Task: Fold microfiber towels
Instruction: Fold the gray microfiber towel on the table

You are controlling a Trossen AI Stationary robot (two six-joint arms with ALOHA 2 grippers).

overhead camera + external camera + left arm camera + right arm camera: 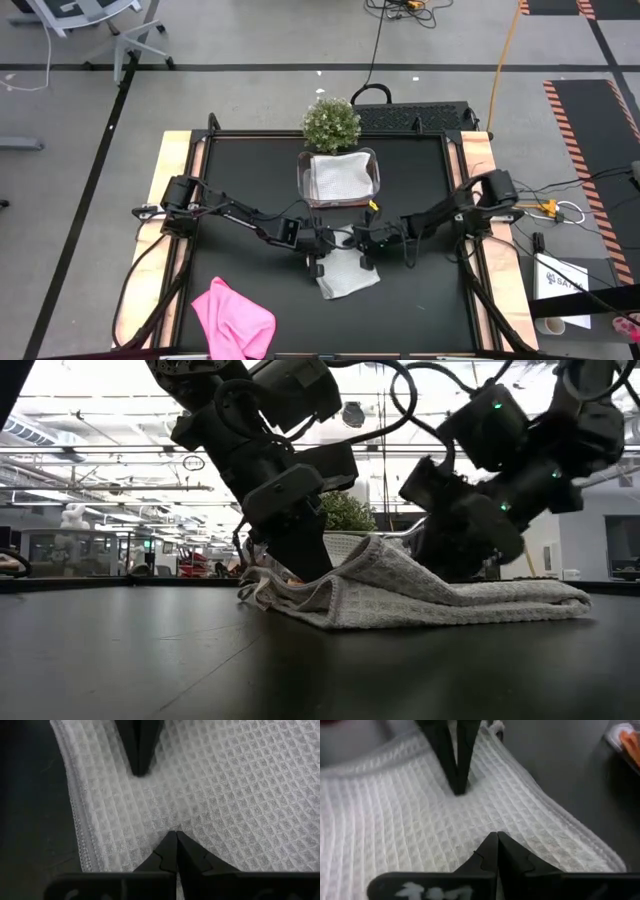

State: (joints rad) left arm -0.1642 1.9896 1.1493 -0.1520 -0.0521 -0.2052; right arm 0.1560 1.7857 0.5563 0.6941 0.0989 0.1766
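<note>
Lying at lower centre of the high view: a light grey towel [348, 275], on the black table [250, 180]. Pinching its upper edge with jaws fully closed: left gripper [318, 262] and right gripper [366, 255], side by side. Resting folded in the clear tub [339, 177] above: another grey towel [338, 175]. Sitting crumpled at lower left: a pink towel [233, 318].

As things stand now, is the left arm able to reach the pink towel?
Probably not at once: the left tool is shut on the grey towel. The table between it and the pink towel looks free, so after releasing, likely yes.
</note>
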